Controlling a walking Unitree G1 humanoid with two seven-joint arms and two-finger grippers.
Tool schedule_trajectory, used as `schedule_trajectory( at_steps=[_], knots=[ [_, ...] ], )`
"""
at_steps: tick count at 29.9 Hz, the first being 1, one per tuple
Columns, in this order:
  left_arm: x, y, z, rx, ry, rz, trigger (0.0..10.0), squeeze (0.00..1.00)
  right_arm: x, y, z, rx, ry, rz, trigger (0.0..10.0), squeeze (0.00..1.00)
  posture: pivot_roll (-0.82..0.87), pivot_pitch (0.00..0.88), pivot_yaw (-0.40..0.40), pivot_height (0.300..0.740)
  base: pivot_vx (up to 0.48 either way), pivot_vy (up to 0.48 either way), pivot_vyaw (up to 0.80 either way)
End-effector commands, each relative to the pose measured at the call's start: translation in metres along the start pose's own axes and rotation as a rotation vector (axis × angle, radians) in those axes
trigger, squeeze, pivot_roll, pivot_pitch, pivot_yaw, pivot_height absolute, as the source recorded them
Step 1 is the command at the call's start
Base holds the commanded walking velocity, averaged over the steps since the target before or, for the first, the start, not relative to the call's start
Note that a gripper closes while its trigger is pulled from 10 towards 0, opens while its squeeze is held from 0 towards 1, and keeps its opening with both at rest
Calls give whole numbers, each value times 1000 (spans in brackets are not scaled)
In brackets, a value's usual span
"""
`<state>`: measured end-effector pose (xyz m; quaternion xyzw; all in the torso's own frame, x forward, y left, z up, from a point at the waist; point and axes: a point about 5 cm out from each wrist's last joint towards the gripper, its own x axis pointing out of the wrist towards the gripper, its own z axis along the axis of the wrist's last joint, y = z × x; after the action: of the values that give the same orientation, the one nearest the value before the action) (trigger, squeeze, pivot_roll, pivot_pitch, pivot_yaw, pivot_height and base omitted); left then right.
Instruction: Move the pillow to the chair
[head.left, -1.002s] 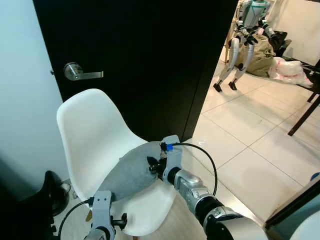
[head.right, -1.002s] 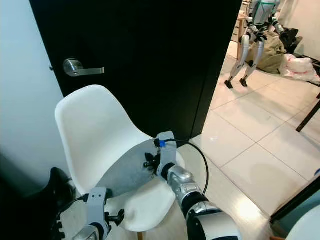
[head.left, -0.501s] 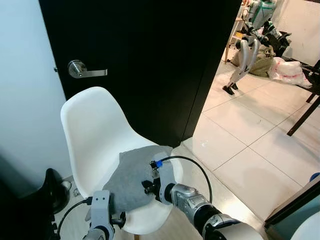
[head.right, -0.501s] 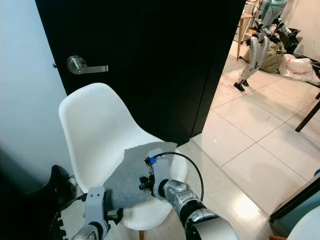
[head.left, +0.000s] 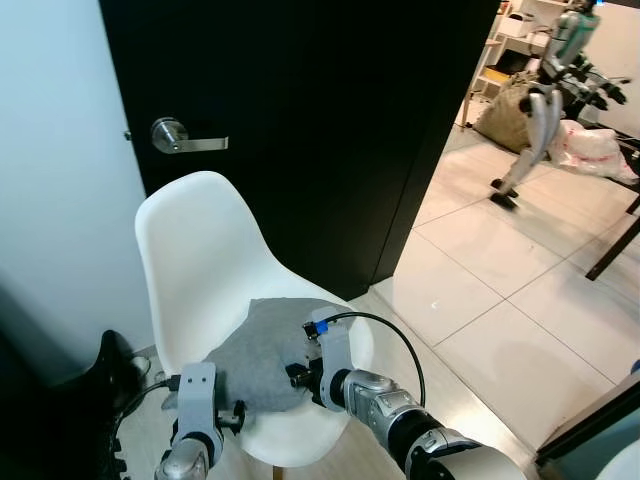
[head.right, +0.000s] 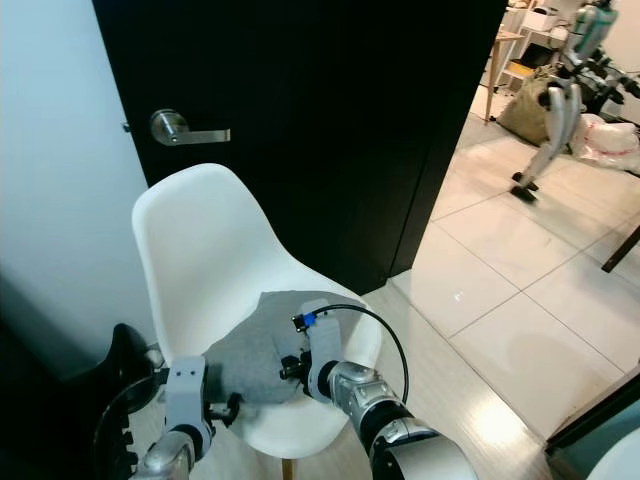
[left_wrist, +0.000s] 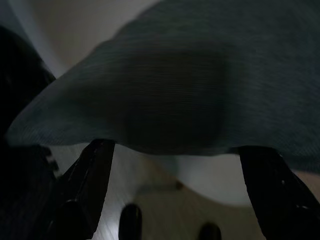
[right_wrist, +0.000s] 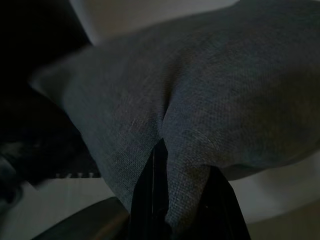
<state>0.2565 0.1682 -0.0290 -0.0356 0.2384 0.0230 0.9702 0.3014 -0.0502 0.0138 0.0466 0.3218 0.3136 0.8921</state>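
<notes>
A grey pillow (head.left: 255, 350) is held tilted over the seat of a white shell chair (head.left: 195, 250). At the pillow's front right edge, my right gripper (head.left: 297, 375) is shut on the fabric. The right wrist view shows the grey cloth (right_wrist: 225, 100) pinched between the two black fingers (right_wrist: 155, 200). My left gripper (head.left: 232, 415) sits low at the pillow's front left corner. In the left wrist view its fingers (left_wrist: 85, 185) stand wide open, with the pillow (left_wrist: 200, 90) just beyond their tips.
A black door with a silver lever handle (head.left: 185, 140) stands right behind the chair, and a pale wall lies to the left. A black object (head.left: 90, 380) sits on the floor left of the chair. Open tiled floor (head.left: 500, 270) stretches right, where another robot's legs (head.left: 535, 120) stand.
The pillow has come down towards the seat, and my right gripper has lowered with it. The camera has shifted; the far robot has walked to the right.
</notes>
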Motion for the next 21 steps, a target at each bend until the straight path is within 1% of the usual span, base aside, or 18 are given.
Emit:
schedule_trajectory(
  at_steps=[1, 5, 7, 11, 13, 17, 19, 21],
  knots=[
    [5, 2, 16, -5, -66, 22, 10000, 0, 6, 17, -10, -22, 52, 18, 10000, 0, 191, 5, -97, 670, 0, 0, 0],
    [6, 1, 18, -3, -71, 22, 10000, 0, 7, 20, -15, -39, 75, 22, 10000, 0, 191, 7, -98, 660, 0, 0, 0],
    [5, -1, 16, -14, -71, 26, 10000, 0, 9, 27, -23, -54, 104, 37, 10000, 0, 189, 19, -101, 645, 0, 0, 0],
    [4, -3, 14, -20, -70, 27, 10000, 0, 9, 31, -28, -64, 122, 46, 10000, 0, 190, 25, -103, 635, 0, 0, 0],
    [2, -6, 10, -20, -66, 25, 10000, 0, 10, 36, -36, -63, 151, 62, 10000, 0, 194, 39, -106, 625, 0, 0, 0],
    [1, -7, 9, -20, -65, 25, 10000, 0, 10, 38, -40, -66, 165, 68, 10000, 0, 197, 42, -109, 620, 0, 0, 0],
    [0, -7, 6, -21, -64, 31, 10000, 0, 10, 42, -48, -75, 198, 81, 10000, 0, 206, 57, -116, 610, 0, 0, 0],
    [-1, -6, 5, -20, -63, 35, 10000, 0, 10, 44, -52, -80, 213, 87, 10000, 0, 208, 61, -118, 605, 0, 0, 0]
  ],
)
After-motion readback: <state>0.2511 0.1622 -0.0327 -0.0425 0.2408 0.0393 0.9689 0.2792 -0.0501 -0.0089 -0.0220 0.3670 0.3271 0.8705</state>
